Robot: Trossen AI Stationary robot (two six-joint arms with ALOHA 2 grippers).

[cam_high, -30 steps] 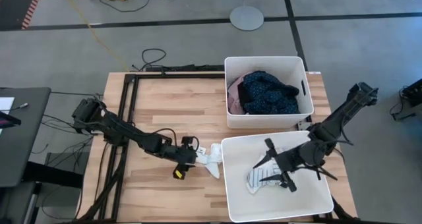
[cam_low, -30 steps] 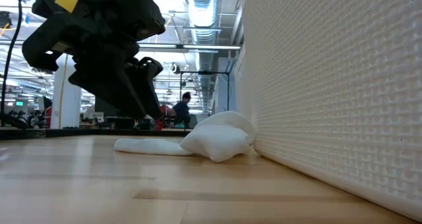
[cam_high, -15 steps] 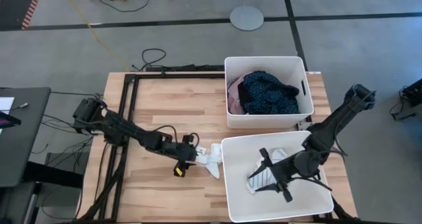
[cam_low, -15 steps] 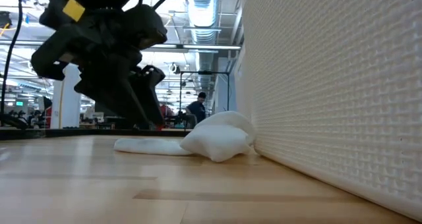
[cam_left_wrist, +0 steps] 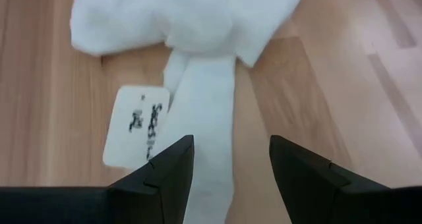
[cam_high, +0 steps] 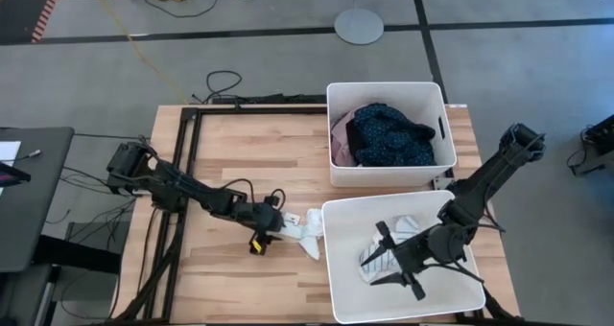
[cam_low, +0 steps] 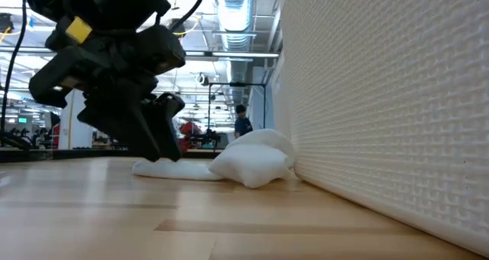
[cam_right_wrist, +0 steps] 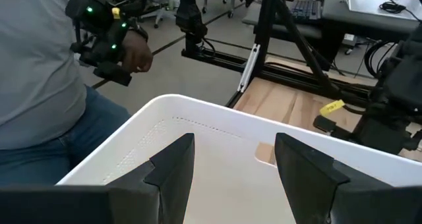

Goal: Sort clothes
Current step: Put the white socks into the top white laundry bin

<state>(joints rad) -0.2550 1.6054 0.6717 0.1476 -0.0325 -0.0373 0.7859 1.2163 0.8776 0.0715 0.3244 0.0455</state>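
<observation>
We had the left tool (cam_left_wrist: 231, 168) spread, its fingers straddling the flat strip of the white sock (cam_left_wrist: 198, 72) on the tabletop (cam_left_wrist: 39, 118), the bunched end just ahead against the near bin (cam_high: 331, 259); we judged it best to settle lower and pinch cloth, not the paper tag (cam_left_wrist: 135, 126); the right tool (cam_right_wrist: 232, 161) hung spread above that bin.

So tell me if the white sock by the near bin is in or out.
Out: the white fabric sock lies on the wooden table beside the white plastic bin.
</observation>
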